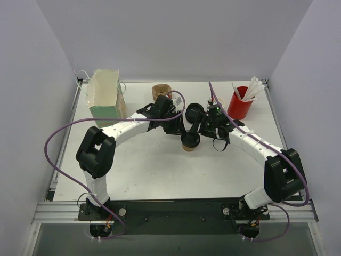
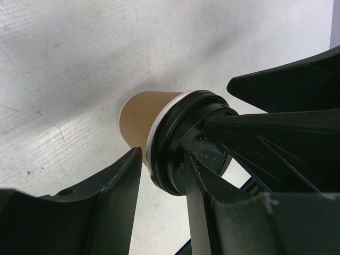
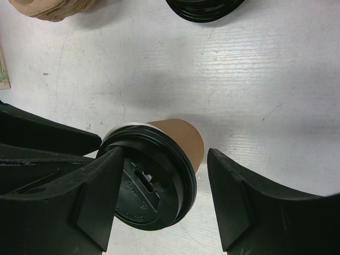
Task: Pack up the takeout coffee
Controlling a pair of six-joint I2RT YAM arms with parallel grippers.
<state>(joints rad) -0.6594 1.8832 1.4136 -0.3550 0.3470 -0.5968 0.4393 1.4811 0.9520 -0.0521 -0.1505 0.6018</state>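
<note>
Right hand (image 3: 166, 158): spread open around the takeout coffee (image 3: 159, 178), one finger at the lid, the other clear of the cup.
Left hand (image 2: 163, 154): fingers partly spread at the lid's rim; grasp cannot be told.
Cup position: on the table (image 3: 255, 79), between both hands, lid on.
Farther back: black lids (image 3: 204, 8), tan cup sleeves.

the takeout coffee (image 1: 190, 142) sits at the middle of the table (image 1: 160, 170). behind it lie a stack of cup sleeves and, to their right, lids (image 1: 194, 110). a bag (image 1: 106, 98) stands far left, a cup of sticks (image 1: 240, 106) far right.
</note>
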